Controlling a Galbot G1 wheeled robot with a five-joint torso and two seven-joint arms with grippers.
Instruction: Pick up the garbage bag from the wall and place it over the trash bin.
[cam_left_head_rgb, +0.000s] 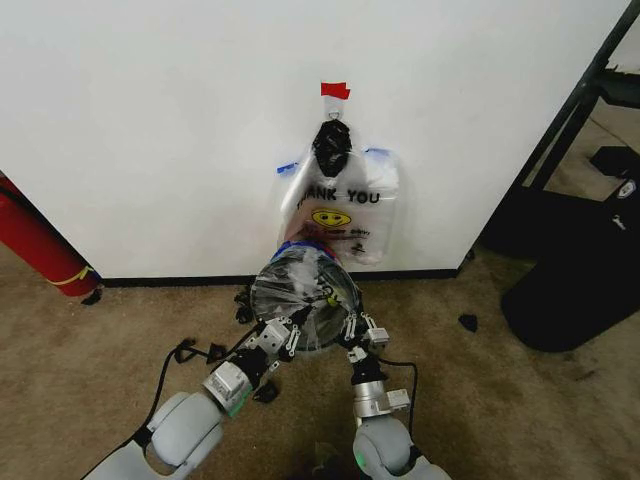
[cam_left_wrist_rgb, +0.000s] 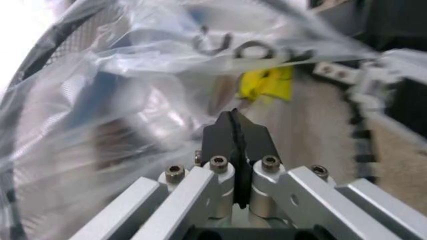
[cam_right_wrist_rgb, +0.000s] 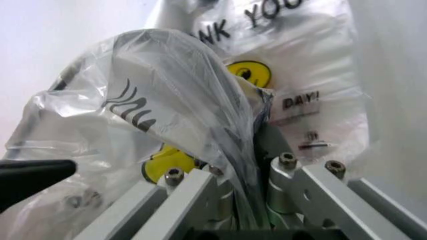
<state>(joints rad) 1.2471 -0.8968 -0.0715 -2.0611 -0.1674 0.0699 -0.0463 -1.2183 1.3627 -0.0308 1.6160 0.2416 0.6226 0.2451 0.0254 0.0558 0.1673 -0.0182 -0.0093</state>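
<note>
My left pincer (cam_left_head_rgb: 291, 331) is pressed fully together over the middle of the bin's mouth, its black tips (cam_left_wrist_rgb: 234, 134) meeting with no gap and the clear film bunched just beyond them; I cannot tell whether any film is caught between. My right pincer (cam_left_head_rgb: 352, 330) is clamped on a gathered fold of the bag (cam_right_wrist_rgb: 170, 107) at the near-right rim. Between the two pincers the bag (cam_left_head_rgb: 303, 287) lies spread over the bin's mouth (its yellow smiley shows through near the right pincer). Just beyond both pincers, the bunch of like bags (cam_left_head_rgb: 343, 212) hangs flat against the wall (cam_left_head_rgb: 160, 130), under a black knot (cam_left_head_rgb: 331, 146) and red tape (cam_left_head_rgb: 335, 90). The bin stands on the carpet (cam_left_head_rgb: 480, 400), close to the wall.
</note>
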